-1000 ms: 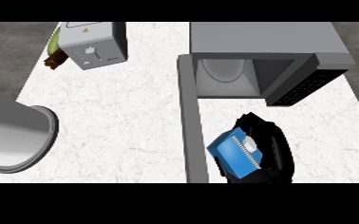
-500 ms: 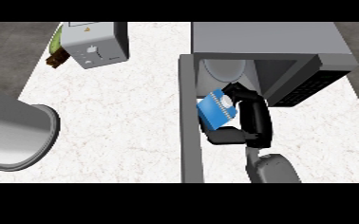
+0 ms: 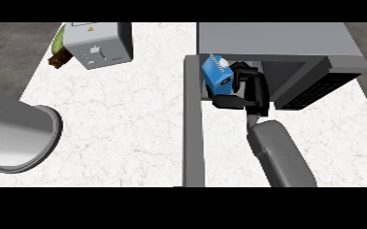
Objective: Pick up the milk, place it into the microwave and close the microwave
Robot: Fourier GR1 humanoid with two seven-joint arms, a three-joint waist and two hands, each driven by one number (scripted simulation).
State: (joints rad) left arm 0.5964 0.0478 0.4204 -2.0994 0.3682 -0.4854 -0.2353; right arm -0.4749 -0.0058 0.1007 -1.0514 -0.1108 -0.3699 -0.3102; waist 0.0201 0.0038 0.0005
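The blue milk carton (image 3: 216,72) is at the mouth of the open microwave (image 3: 287,43), tilted, with its top just inside the opening. My right hand (image 3: 247,91) is shut on it, fingers curled round its right side and thumb below it. The grey forearm (image 3: 281,155) rises from the lower edge. The microwave door (image 3: 192,126) swings out toward me as a long grey bar left of the hand. My left hand does not show.
A grey toaster (image 3: 97,46) stands at the back left, with a brown and green object (image 3: 58,53) beside it. A round metal basin (image 3: 22,138) sits at the left edge. The microwave's dark control panel (image 3: 319,85) lies right of the opening.
My right hand has carried the milk carton away from me, from the counter beside the door up to the microwave's opening. The forearm has come further into view.
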